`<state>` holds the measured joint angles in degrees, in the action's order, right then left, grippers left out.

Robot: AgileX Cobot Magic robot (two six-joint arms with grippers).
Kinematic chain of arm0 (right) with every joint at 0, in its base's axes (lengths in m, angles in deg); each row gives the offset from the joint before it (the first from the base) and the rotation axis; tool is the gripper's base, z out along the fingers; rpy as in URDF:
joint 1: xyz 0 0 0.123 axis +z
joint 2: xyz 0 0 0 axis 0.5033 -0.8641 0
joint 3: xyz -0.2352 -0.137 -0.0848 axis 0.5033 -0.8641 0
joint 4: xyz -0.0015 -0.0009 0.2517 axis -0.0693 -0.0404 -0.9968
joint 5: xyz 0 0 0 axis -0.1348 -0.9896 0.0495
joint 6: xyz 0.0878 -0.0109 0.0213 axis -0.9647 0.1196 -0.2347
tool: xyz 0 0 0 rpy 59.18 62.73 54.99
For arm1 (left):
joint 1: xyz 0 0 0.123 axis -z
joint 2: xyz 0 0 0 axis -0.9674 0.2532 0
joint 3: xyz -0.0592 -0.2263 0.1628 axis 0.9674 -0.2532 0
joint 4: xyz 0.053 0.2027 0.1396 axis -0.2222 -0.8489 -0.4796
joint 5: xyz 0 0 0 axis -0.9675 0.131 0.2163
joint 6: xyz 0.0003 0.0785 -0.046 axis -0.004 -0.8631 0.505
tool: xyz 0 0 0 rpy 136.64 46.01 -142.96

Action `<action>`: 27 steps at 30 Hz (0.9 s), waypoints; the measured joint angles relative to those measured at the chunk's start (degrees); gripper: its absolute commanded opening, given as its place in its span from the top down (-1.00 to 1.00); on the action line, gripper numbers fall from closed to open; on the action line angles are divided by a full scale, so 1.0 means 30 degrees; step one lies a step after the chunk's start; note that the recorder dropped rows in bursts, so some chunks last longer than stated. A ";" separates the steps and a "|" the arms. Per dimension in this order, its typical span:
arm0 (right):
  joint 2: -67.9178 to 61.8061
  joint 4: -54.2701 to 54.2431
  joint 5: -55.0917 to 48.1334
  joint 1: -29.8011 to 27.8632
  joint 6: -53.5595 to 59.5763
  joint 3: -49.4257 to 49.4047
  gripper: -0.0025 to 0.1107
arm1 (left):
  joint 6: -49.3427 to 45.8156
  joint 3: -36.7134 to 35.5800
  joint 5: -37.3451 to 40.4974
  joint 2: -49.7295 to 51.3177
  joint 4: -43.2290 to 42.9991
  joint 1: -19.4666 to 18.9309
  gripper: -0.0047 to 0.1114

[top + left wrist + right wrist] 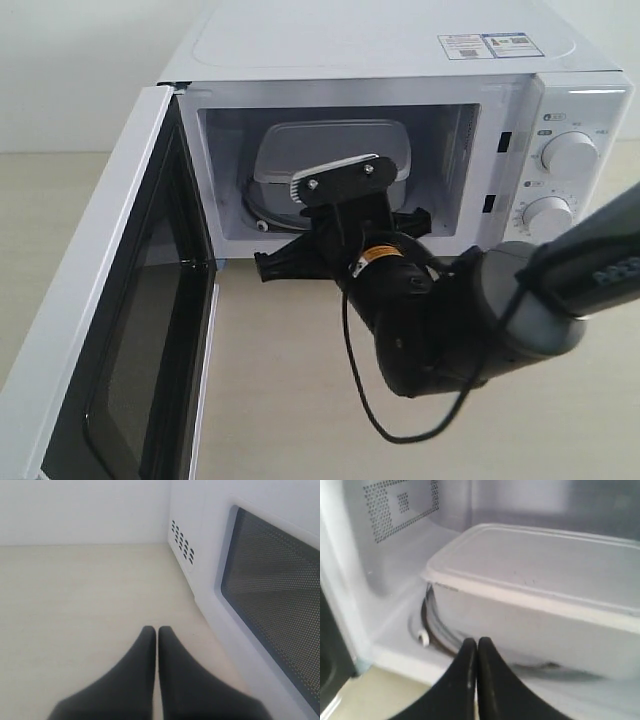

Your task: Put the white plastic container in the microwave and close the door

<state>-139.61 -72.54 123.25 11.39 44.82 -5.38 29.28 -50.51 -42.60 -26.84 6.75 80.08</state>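
The right hand (477, 642), its two black fingers pressed together and holding nothing, points into the open mouth of the microwave (380, 40), just in front of the white plastic container (535, 580); whether the tips touch its near wall cannot be told. The container, lid on, sits inside the cavity on the glass turntable (431, 627). The door (110, 300) stands swung wide open on the left of the exterior view. The left hand (157, 630), fingers likewise pressed together and empty, hangs above the pale tabletop (75, 605) beside the outer face of that door, well apart from the container.
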 measured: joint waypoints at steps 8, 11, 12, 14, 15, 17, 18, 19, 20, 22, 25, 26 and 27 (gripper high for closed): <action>0.5470 -0.0852 -0.3221 0.0737 0.0000 -0.4723 0.96 | 0.0000 0.0000 0.0000 0.0000 0.0000 0.0000 0.85; 0.7837 -0.0852 -0.5468 0.0773 0.0000 -0.5926 0.96 | 0.0000 0.0000 0.0000 0.0000 0.0000 0.0000 0.85; 0.8702 -0.0852 -0.6223 0.0773 0.0043 -0.6320 0.96 | 0.0000 0.0000 0.0000 0.0000 0.0000 0.0000 0.85; 1.0231 -0.0814 -0.7466 0.0773 0.0045 -0.6969 0.96 | 0.0000 0.0000 0.0000 0.0000 0.0000 0.0000 0.85; 1.1063 -0.0784 -0.8092 0.0773 0.0075 -0.7290 0.96 | 0.0000 0.0000 0.0000 0.0000 0.0000 0.0000 0.85; 1.2673 -0.0784 -0.9428 0.0773 0.0122 -0.7819 0.96 | 0.0000 0.0000 0.0000 0.0000 0.0000 0.0000 0.85; 1.3418 -0.0784 -1.0032 0.0773 0.0122 -0.7962 0.96 | 0.0000 0.0000 0.0000 0.0000 0.0000 0.0000 0.85; 1.4116 -0.0784 -1.0888 0.0773 0.0122 -0.8093 0.96 | 0.0000 0.0000 0.0000 0.0000 0.0000 0.0000 0.85; 1.4756 -0.0784 -1.1782 0.0773 0.0122 -0.8096 0.96 | 0.0000 0.0000 0.0000 0.0000 0.0000 0.0000 0.85; 1.5747 -0.0784 -1.3565 0.0773 0.0085 -0.8096 0.96 | 0.0000 0.0000 0.0000 0.0000 0.0000 0.0000 0.85; 1.6865 -0.0784 -1.5577 0.0773 0.0003 -0.8122 0.96 | 0.0000 0.0000 0.0000 0.0000 0.0000 0.0000 0.85; 1.7154 -0.0784 -1.6036 0.0773 0.0002 -0.8122 0.96 | 0.0000 0.0000 0.0000 0.0000 0.0000 0.0000 0.85; 1.7381 -0.0784 -1.6291 0.0773 0.0002 -0.8122 0.96 | 0.0000 0.0000 0.0000 0.0000 0.0000 0.0000 0.85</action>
<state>-87.47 -74.89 74.38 13.71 44.83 -29.75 29.28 -50.51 -42.60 -26.84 6.75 80.08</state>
